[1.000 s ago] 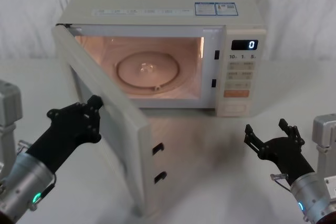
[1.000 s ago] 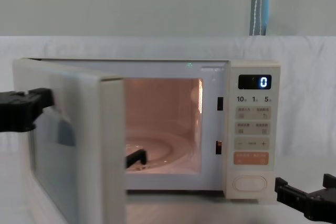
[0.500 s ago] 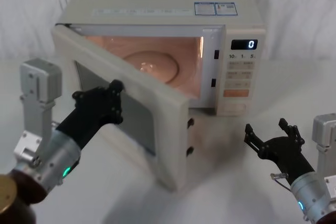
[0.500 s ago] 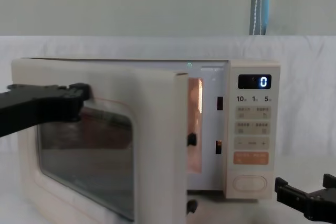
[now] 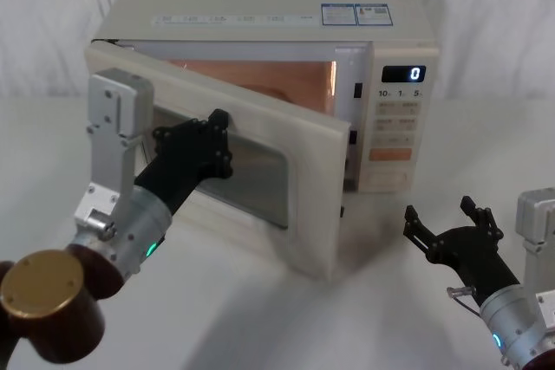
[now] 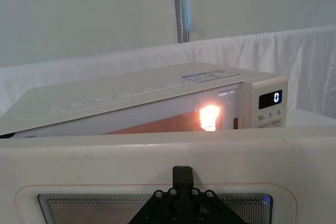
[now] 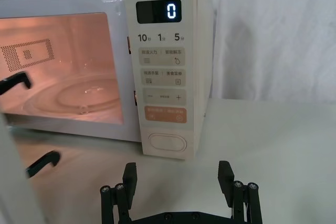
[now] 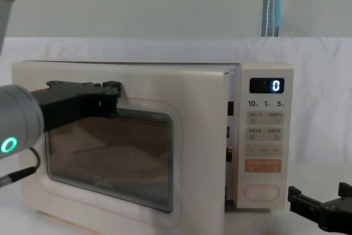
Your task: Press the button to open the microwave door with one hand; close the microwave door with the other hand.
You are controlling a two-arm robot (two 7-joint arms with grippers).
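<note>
Now: door (image 5: 260, 171), wide open a second ago, swung to a narrow gap, not latched. Left gripper (image 5: 212, 140) pressed on its window, jaws' state untellable. Right gripper (image 5: 451, 227) parked low, jaws released. Closing nearly done.

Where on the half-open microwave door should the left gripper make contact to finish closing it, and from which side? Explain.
On the door's outer face, from the front, toward the free edge on the robot's right. The hinge is on the left, so pushing there should swing it best. The left gripper now sits nearer the window's upper left.
</note>
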